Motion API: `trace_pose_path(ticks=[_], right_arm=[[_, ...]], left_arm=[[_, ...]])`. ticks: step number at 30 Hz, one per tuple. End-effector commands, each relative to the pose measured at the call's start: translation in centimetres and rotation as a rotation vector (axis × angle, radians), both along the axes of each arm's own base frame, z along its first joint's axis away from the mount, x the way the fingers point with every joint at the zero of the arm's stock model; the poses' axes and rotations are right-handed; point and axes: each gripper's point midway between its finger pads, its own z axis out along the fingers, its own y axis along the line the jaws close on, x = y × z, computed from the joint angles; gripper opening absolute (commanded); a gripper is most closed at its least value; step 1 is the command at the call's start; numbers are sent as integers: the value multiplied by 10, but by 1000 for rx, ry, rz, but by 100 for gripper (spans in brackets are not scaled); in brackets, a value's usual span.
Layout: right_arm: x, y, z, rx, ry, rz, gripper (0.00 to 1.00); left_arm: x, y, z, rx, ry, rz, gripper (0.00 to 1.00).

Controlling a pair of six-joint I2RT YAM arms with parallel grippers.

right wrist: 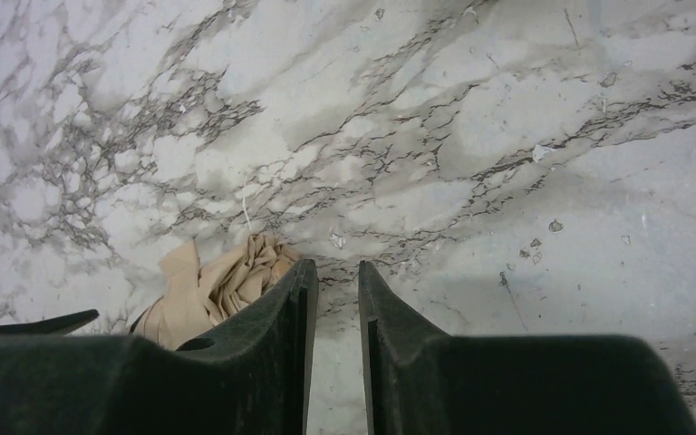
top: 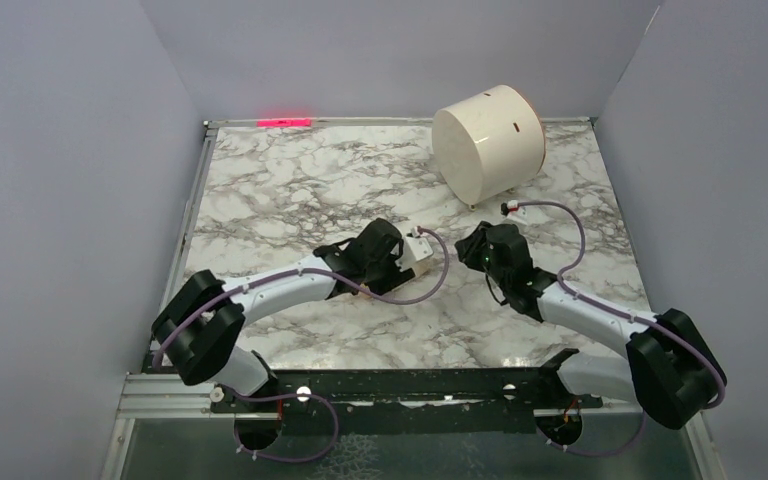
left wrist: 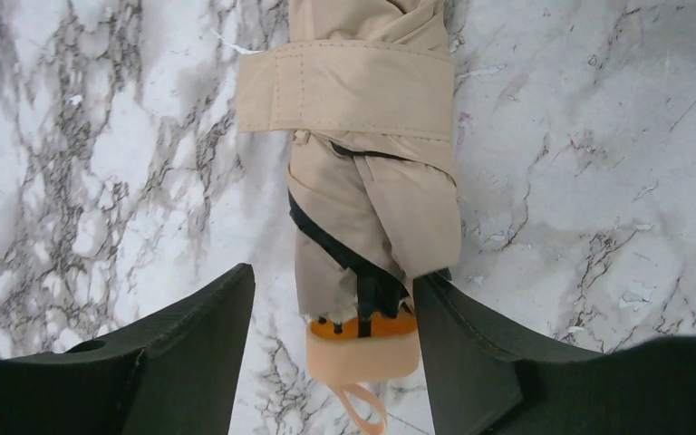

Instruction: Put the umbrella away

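The folded beige umbrella point(left wrist: 372, 181) lies on the marble table point(left wrist: 100, 136), its wide tan strap point(left wrist: 344, 86) wrapped around it. Its peach handle knob point(left wrist: 362, 352) points toward my left wrist. My left gripper point(left wrist: 333, 272) is open and straddles the handle end. The right-hand finger point(left wrist: 458, 344) touches the fabric, while the left-hand one stands apart. From above, only a pale piece of the umbrella point(top: 422, 250) shows between my left gripper point(top: 405, 252) and my right gripper point(top: 468, 243). My right gripper point(right wrist: 335, 265) is almost shut and holds nothing, with crumpled umbrella fabric point(right wrist: 222, 285) just to its left.
A white cylindrical drum point(top: 488, 142) lies tipped at the back right of the marble table point(top: 290, 190). Grey walls enclose the left, back and right. A purple cable point(top: 550, 215) loops near the right arm. A black rail runs along the near edge.
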Motion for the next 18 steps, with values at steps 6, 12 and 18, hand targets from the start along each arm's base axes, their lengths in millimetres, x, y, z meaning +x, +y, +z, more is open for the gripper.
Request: trace_pose_path(ticks=[6,12,18], right_arm=[[-2,18,14,-77,-22,188,36],[-7,50,28,-89,-54,410,40],[-42,98,53,16,-164,798,33]], left_arm=[[-5,37,43,-140,-29,306,67],[-10,62,58,-387,-6,706,69],[-28,92,49,-669,84,1097,61]])
